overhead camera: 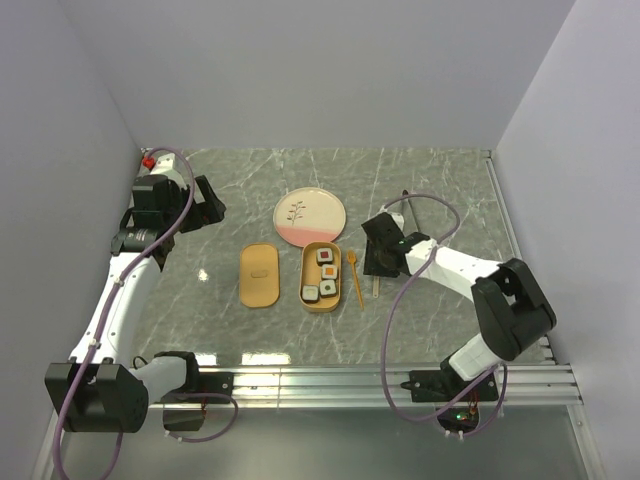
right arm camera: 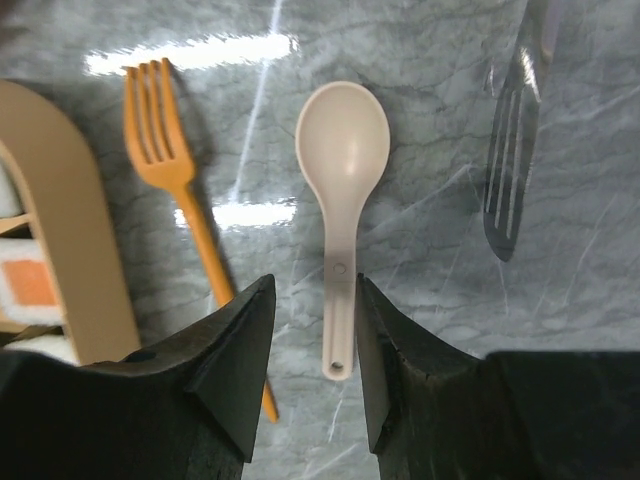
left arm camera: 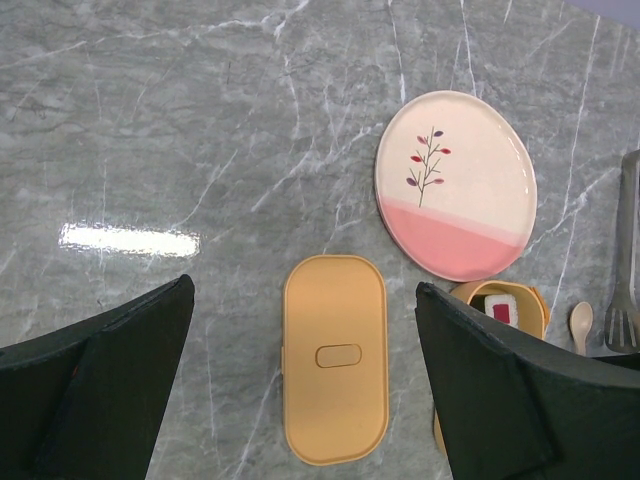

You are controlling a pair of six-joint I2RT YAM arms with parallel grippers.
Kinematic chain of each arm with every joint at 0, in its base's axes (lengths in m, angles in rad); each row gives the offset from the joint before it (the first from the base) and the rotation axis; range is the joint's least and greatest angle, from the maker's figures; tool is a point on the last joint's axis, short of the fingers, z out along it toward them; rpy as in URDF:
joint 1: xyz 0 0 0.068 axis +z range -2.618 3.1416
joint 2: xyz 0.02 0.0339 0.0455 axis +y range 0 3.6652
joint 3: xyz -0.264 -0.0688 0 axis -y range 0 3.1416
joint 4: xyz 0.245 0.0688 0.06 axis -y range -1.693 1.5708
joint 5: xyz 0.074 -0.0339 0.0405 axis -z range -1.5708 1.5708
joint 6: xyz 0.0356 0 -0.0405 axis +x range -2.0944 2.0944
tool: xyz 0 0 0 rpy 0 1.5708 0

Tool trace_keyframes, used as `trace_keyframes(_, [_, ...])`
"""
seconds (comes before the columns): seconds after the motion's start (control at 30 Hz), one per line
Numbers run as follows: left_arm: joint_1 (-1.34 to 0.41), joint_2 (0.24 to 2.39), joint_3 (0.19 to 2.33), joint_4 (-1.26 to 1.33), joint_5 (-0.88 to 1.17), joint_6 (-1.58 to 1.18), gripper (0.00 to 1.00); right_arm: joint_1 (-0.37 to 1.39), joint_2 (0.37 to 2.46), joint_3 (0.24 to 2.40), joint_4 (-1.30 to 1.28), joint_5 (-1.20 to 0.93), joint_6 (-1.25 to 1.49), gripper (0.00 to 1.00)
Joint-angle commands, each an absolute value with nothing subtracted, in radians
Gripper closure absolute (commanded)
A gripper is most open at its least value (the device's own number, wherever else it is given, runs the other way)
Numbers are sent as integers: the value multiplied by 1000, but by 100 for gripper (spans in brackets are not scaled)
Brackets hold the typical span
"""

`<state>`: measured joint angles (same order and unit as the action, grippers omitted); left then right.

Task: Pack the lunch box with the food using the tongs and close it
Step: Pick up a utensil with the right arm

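Note:
The lunch box base sits mid-table holding several sushi pieces. Its flat lid lies on the table to its left. In the left wrist view the lid shows far below my left gripper, which hangs wide open and empty. My right gripper is low over the table with its jaws partly closed around the handle of a beige spoon, a gap still on the left side. The dark tongs lie on the table to the right of the spoon, untouched.
An orange fork lies between the spoon and the box wall. The round pink-and-cream plate is behind the box. Walls close in the table on the left, back and right.

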<state>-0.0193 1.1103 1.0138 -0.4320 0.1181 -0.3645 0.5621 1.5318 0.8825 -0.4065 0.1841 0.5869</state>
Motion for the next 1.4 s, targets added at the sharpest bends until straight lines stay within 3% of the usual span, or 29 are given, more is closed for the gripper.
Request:
trace_keyframes(0.0, [-21, 1104, 1029, -419, 133, -371, 1, 575, 1568, 916, -387, 216, 600, 55])
trace_keyframes(0.77, [-21, 1111, 1025, -417, 129, -367, 1, 690, 1713, 980, -357, 153, 546, 59])
trace_keyframes(0.9, [-21, 1114, 1025, -416, 132, -368, 1, 698, 1732, 976, -360, 153, 548, 65])
trace_keyframes(0.93, [-21, 1114, 1025, -416, 132, -368, 0, 698, 1735, 974, -365, 155, 548, 73])
trace_keyframes(1.03, [-21, 1114, 1026, -416, 132, -367, 1, 699, 1732, 969, -373, 163, 552, 80])
trace_keyframes(1.37, [-21, 1094, 1005, -410, 129, -368, 1, 699, 1651, 1018, -448, 187, 548, 94])
